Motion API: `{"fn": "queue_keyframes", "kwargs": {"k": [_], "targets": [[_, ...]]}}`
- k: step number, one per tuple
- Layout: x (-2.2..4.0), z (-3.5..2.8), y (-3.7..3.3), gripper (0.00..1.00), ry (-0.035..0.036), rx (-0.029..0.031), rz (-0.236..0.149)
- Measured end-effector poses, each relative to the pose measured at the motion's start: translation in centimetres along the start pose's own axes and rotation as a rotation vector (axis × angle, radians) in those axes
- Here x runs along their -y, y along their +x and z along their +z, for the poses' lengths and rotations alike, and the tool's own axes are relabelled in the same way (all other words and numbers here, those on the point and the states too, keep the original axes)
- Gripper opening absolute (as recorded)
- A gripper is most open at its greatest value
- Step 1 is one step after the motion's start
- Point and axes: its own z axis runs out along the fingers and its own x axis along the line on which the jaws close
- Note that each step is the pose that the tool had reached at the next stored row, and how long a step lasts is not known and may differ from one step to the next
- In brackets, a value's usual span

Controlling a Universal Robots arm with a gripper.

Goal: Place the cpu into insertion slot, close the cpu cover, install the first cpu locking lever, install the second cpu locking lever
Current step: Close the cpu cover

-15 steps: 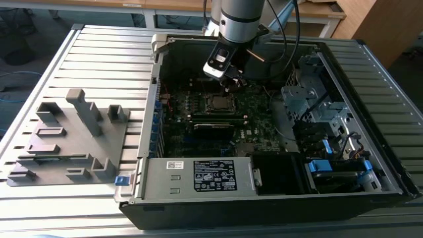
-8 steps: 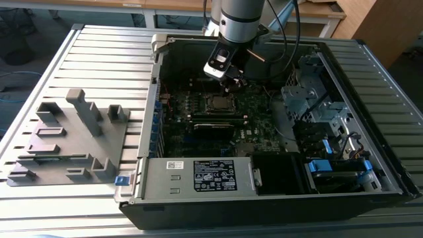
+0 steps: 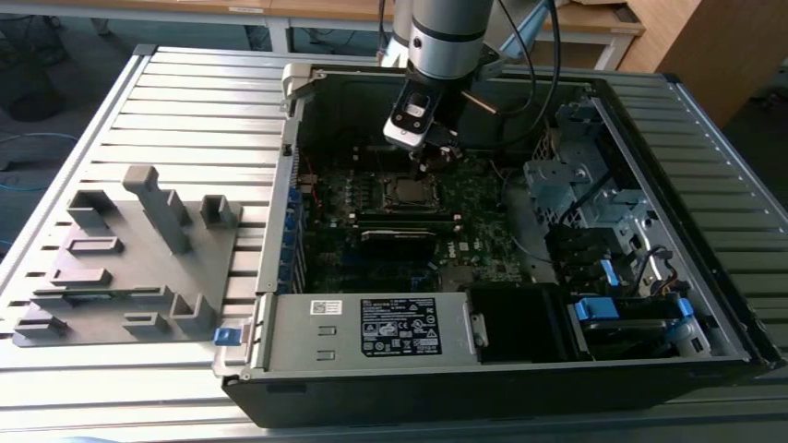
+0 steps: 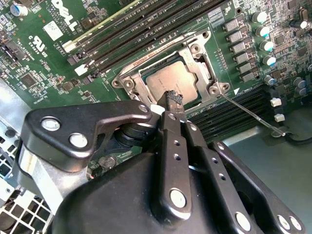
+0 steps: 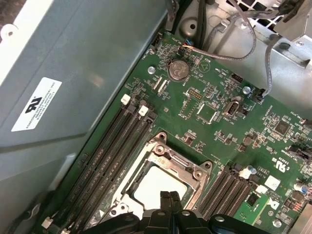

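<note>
Evidently, the gripper [image 4: 174, 100], its fingers pinched together on nothing, stood at the edge of the cpu [image 4: 168, 80], which lay flat within the cpu cover [image 4: 161, 54], mid-frame in the exterior view, just below the claw.

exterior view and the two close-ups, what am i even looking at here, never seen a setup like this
The exterior view looks down on a robot arm reaching into an open computer case on a slatted metal table. A grey parts tray lies at that view's left. Both wrist views come from cameras riding on the arm, looking past its black gripper at the green motherboard. The cpu lies in the insertion slot, with the cpu cover down around it. The gripper is shut, holds nothing, and is near the chip's edge.
</note>
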Motion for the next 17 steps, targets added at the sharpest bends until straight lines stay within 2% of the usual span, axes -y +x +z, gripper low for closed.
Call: {"fn": "queue_keyframes", "kwargs": {"k": [6, 13, 17], "targets": [[0.0, 0.0, 0.0, 0.11, 0.0001, 0.0, -0.003], [0.0, 0.0, 0.0, 0.11, 0.0003, -0.0002, -0.039], [0.0, 0.0, 0.0, 0.11, 0.0002, -0.0002, -0.041]]}}
